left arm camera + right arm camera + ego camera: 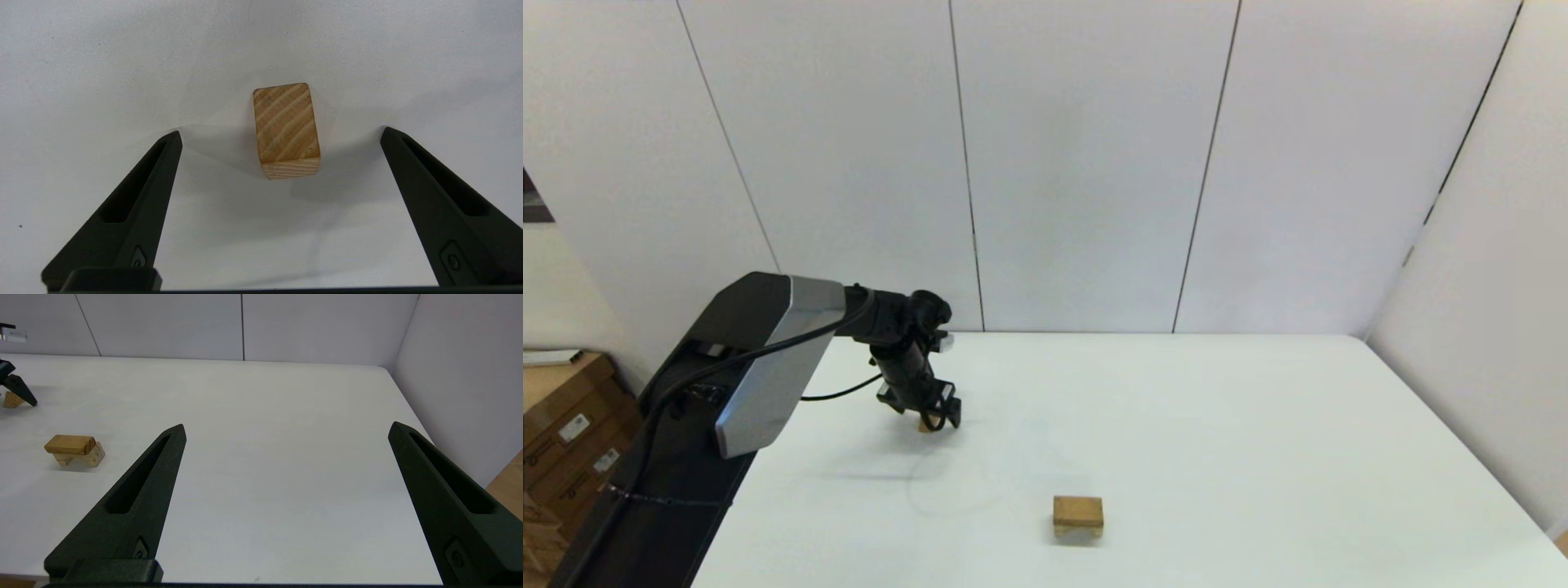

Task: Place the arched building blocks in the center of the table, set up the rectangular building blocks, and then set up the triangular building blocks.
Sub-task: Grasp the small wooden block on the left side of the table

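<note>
The triangular block (286, 130) lies on the white table (1217, 425) at the left, a small tan wedge (924, 425). My left gripper (281, 130) hangs open just above it, one finger on each side, not touching; the head view shows this gripper (937, 418) over the wedge. Nearer the table's middle front, the rectangular block (1078, 510) lies flat on top of the arched block (1078, 532). The right wrist view shows the slab (67, 444) resting on the arch (94, 455), hollow side down, and the wedge (11, 400) farther off. My right gripper (287, 425) is open and holds nothing, above the table's right front.
White wall panels stand behind the table and along its right side. Cardboard boxes (564, 425) sit on the floor beyond the left edge. A black cable (841, 394) hangs from the left arm over the table.
</note>
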Robot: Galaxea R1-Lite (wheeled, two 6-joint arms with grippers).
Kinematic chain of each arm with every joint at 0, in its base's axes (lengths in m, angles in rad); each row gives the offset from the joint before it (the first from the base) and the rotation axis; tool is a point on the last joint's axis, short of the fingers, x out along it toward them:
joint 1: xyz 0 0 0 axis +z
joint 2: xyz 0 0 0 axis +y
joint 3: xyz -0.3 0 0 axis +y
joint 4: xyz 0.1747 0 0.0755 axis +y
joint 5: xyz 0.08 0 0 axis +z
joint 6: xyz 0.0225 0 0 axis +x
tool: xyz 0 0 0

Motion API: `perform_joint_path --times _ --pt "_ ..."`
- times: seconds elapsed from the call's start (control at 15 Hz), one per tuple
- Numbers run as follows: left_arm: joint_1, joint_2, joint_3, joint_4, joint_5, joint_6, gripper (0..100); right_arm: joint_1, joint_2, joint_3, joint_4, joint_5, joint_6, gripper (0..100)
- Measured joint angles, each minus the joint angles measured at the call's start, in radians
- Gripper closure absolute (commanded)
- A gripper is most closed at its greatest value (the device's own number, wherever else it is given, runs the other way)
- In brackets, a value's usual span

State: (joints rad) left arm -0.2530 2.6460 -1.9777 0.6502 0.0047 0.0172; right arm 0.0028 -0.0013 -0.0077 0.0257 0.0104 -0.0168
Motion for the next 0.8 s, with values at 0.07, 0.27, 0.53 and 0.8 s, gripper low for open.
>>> perform_joint_path --times 0.07,0.27,0.53,0.8 --pt "0.000 0.000 0.000 0.000 0.000 0.001 0 0.000 0.000 0.000 0.000 0.000 0.001 0" --pt "0.000 0.000 0.000 0.000 0.000 0.001 0 0.000 0.000 0.000 0.000 0.000 0.001 0" --pt "0.000 0.000 0.000 0.001 0.000 0.002 0 0.000 0.000 0.000 0.000 0.000 0.000 0" --pt "0.000 0.000 0.000 0.006 -0.001 0.001 0 0.000 0.000 0.000 0.000 0.000 0.001 0"
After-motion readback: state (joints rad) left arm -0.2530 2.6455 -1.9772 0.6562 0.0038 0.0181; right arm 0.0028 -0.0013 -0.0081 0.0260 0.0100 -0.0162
